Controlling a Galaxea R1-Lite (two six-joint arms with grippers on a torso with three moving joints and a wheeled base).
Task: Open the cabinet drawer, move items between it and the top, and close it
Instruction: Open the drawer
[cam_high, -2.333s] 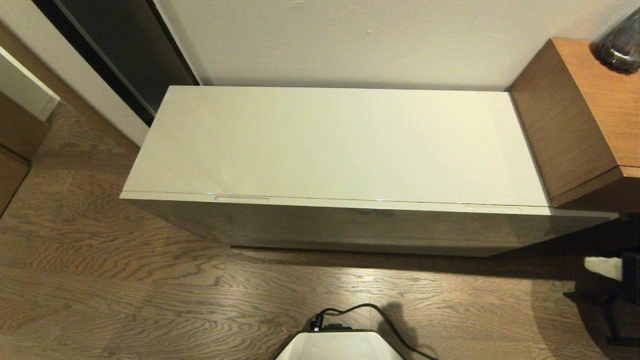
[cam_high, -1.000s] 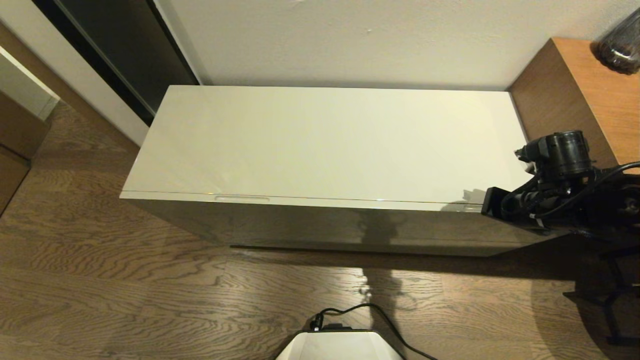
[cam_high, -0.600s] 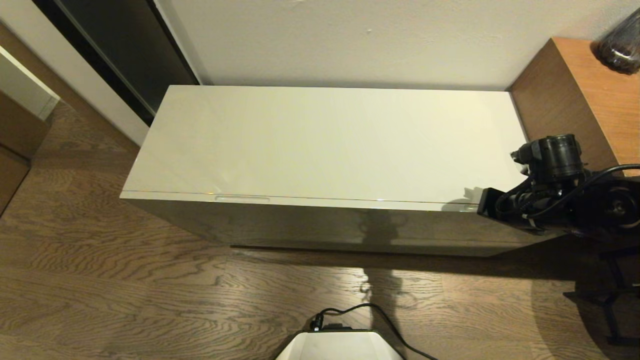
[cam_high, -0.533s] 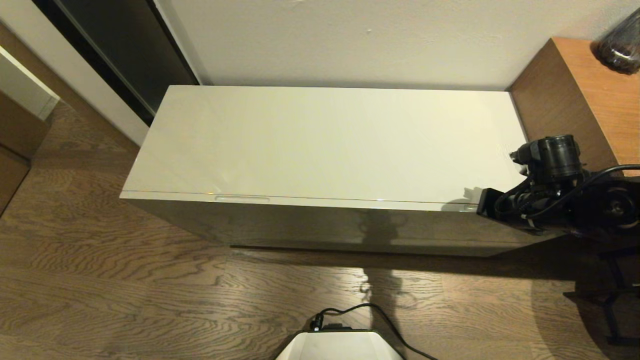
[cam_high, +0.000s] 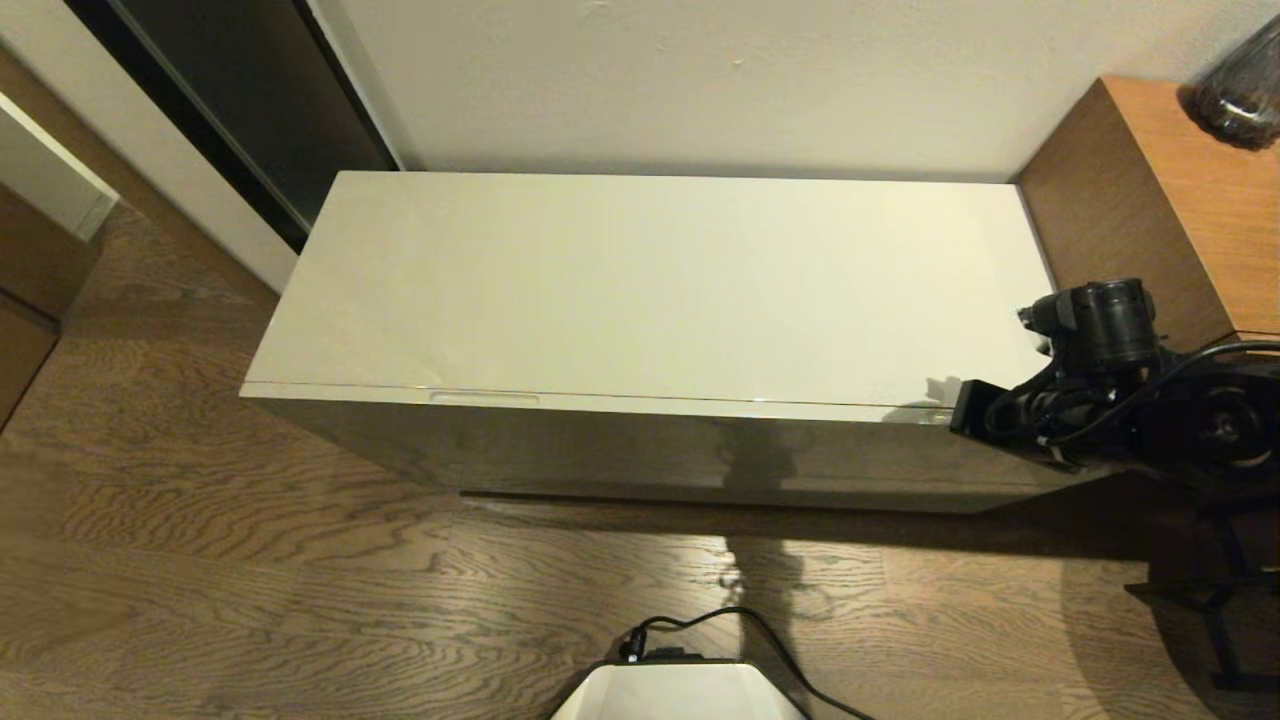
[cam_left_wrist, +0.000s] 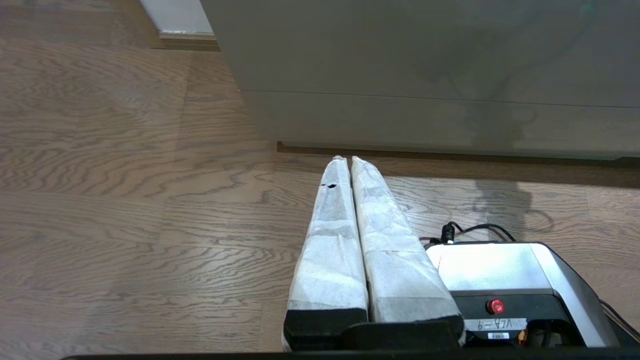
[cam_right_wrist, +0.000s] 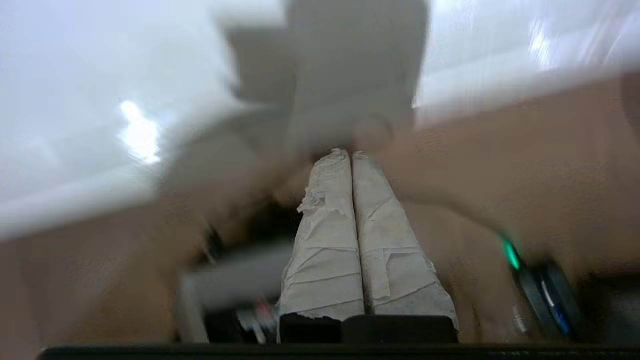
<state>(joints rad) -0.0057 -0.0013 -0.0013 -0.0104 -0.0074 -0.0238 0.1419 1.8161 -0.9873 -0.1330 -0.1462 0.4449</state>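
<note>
The low cabinet's glossy cream top (cam_high: 650, 280) lies bare, and the drawer front (cam_high: 650, 455) below it is closed, with a recessed pull (cam_high: 484, 397) near its left end. No items show; they are hidden or out of view. My right arm's wrist (cam_high: 1090, 410) hangs at the cabinet's front right corner. In the right wrist view the right gripper (cam_right_wrist: 350, 152) is shut and empty, its tips close to the glossy front. The left gripper (cam_left_wrist: 347, 159) is shut on nothing, low over the floor before the cabinet's front (cam_left_wrist: 425, 60).
A brown wooden unit (cam_high: 1150, 220) with a dark vase (cam_high: 1240, 95) stands against the cabinet's right end. My white base (cam_high: 680, 695) and its black cable sit on the wood floor in front. A black stand (cam_high: 1230, 600) is at the right, a dark doorway (cam_high: 250, 100) at the back left.
My right arm has come into view at the right and crept slightly left and down along the cabinet's front right corner. Cabinet and drawer are unchanged.
</note>
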